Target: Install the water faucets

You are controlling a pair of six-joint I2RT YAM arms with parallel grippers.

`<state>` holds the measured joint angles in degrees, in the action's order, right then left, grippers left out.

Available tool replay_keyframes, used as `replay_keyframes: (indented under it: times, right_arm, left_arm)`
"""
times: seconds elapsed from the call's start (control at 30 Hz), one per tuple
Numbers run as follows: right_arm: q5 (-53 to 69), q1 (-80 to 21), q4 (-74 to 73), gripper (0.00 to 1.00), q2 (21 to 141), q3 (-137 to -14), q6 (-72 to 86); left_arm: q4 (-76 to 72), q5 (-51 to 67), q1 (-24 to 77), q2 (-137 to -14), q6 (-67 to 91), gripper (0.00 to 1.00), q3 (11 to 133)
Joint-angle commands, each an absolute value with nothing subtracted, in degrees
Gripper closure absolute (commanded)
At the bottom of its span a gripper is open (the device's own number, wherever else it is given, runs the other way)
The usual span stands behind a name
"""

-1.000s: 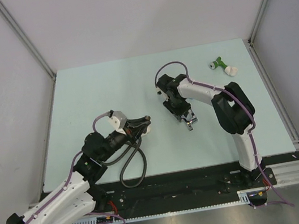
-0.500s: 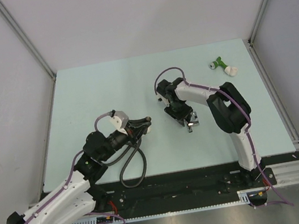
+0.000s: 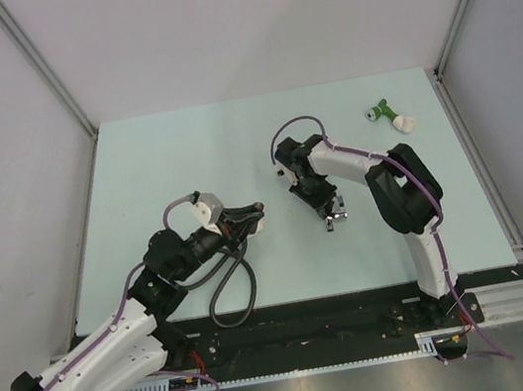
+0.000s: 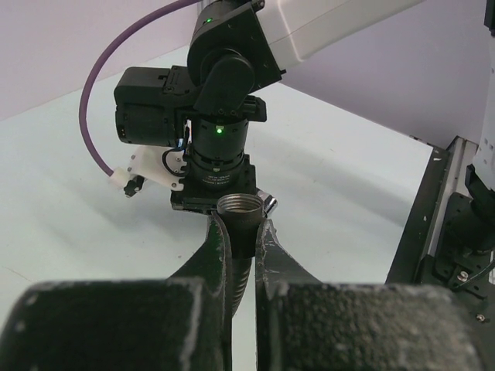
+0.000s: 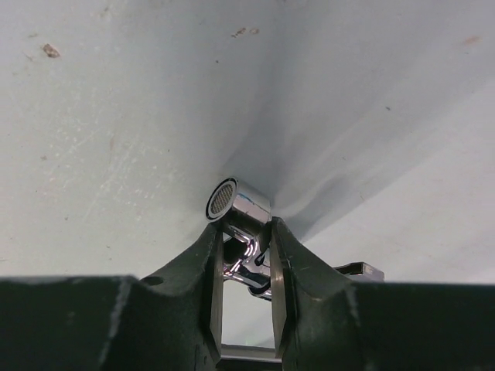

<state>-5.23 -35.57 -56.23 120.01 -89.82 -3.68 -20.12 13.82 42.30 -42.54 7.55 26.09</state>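
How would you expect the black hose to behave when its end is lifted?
Probably floppy: the hose curls in a loose loop below the left gripper. Its tail would likely drag across the table. The threaded end looks rigid.

left gripper (image 4: 241,236) clamped on hose (image 4: 237,212) | hose's threaded mouth up, open | right arm (image 4: 224,77) close behind, green light (image 4: 217,131) lit, purple cable (image 4: 100,93) looping left | faucet (image 4: 269,204) chrome sliver beside hose mouth | table (image 4: 340,178) pale | rail (image 4: 433,216) at right edge
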Motion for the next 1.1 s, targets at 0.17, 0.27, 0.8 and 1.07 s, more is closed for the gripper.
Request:
replay_keyframes:
  times: [0.17, 0.27, 0.8, 1.07]
  right_arm:
    - [-11.76, -38.14, -54.07, 1.00, 102.41, -98.78, -5.71]
    - [-14.14, -40.16, -48.37, 1.00, 95.56, -100.37, -8.77]
    - [2.37, -46.84, -6.60, 1.00, 67.42, -84.65, -23.46]
    - [9.84, -49.83, -0.62, 1.00, 65.21, -81.21, -25.48]
  left_arm:
    - [-23.38, 14.24, 42.10, -43.24, 10.98, 1.00, 32.87]
    - [-25.22, 14.06, 42.01, -43.94, 12.91, 1.00, 33.92]
    - [-27.51, 14.06, 42.10, -50.36, 20.21, 1.00, 42.27]
    - [-31.46, 16.43, 42.01, -51.06, 23.55, 1.00, 42.80]
